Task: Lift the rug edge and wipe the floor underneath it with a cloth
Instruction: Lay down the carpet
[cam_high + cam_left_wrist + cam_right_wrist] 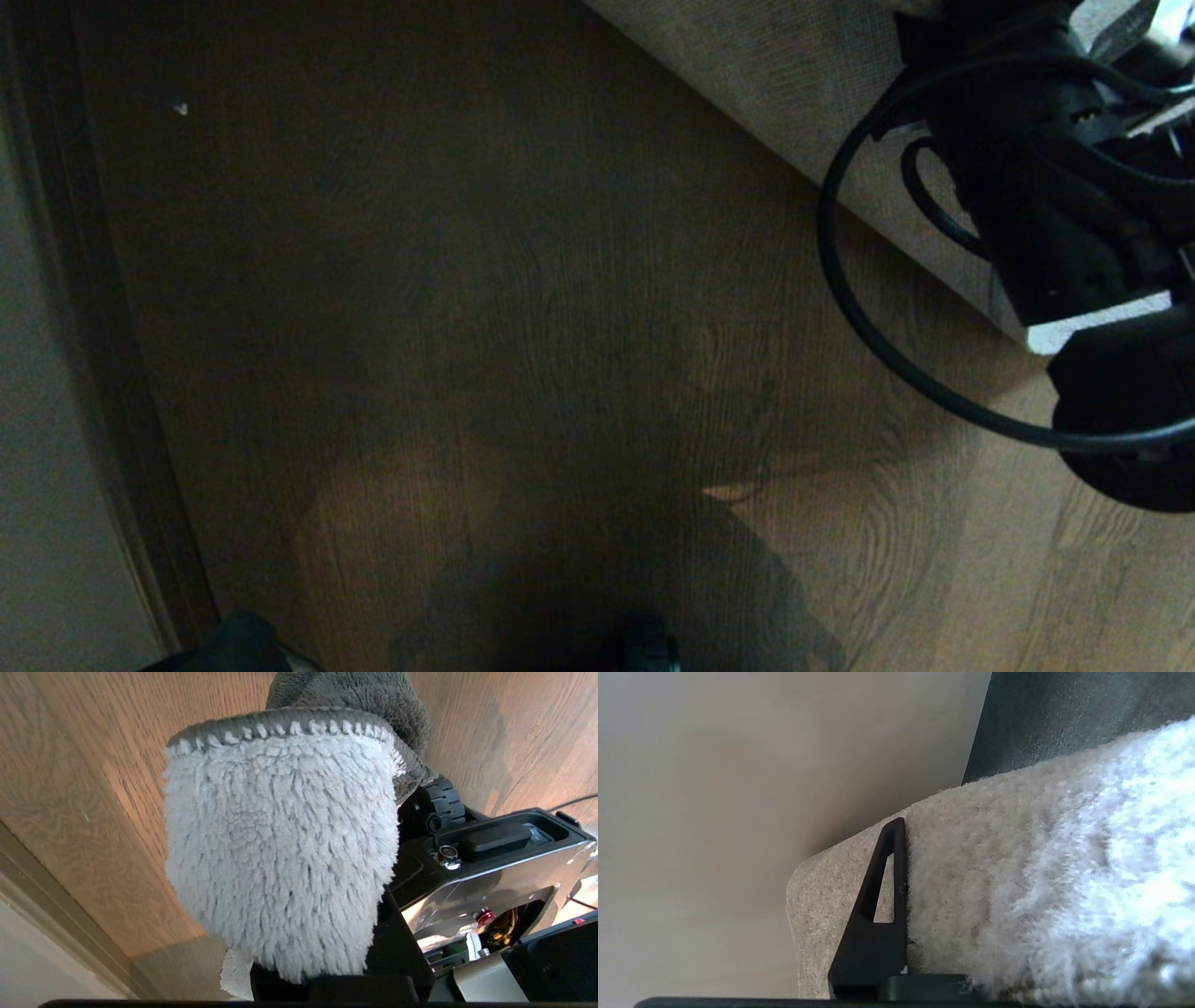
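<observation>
Nearest the left wrist camera hangs the cloth (280, 858), a shaggy pale grey-white rag with a darker grey stitched hem and a grey underside folded behind it. It fills the space ahead of the left gripper (322, 980), whose jaws are clamped together on its lower part, so the pile drapes over the black fingers and hides most of them. Beyond the cloth lies the floor (93, 788), warm brown planks with wavy grain, and a pale skirting strip (56, 900) runs along its edge. To the cloth's other side sits the robot's base (490, 858).

In the right wrist view, the right gripper (896, 933) is closed on the rug edge (980, 896): one black finger (878, 914) presses flat against the plush, light grey pile, just beside the rounded corner, which is raised off the floor.

From the head, the rug's woven backing (794, 103) slants above the dark floor, beside the right arm (1055, 187).
</observation>
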